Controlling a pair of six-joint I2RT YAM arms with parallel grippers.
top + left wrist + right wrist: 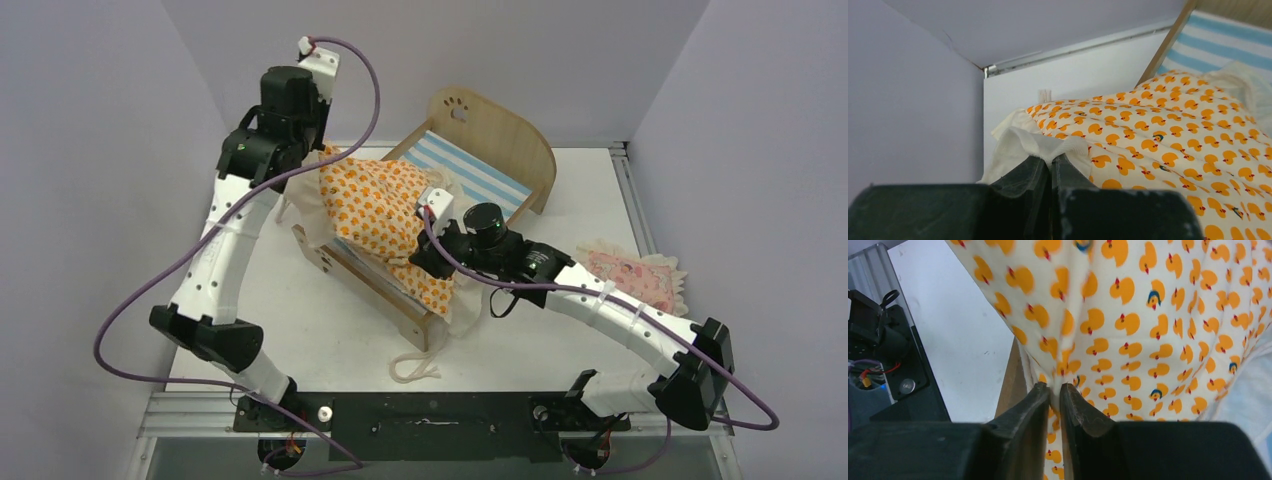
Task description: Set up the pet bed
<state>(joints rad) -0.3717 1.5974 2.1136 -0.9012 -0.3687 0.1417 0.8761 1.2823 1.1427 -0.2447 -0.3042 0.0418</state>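
The pet bed (497,143) is a plywood frame with an arched paw-print headboard and a blue-and-white striped base (1219,43), standing mid-table. An orange duck-print ruffled blanket (383,212) lies bunched across it, raised at its left end. My left gripper (313,160) is shut on the blanket's white ruffle (1040,144) at that far-left corner; in the left wrist view the gripper (1053,156) pinches the frill between closed fingers. My right gripper (428,252) is slightly open around a fold of the duck-print blanket (1148,315) near the bed's right side rail (1010,380); in the right wrist view the gripper (1055,387) has cloth between its tips.
A small pink frilled pillow (636,276) lies on the table at the right. A white cord (416,366) trails off the bed's near corner. Grey walls close in the left, back and right. The arm bases' black mounting bar (440,420) runs along the near edge.
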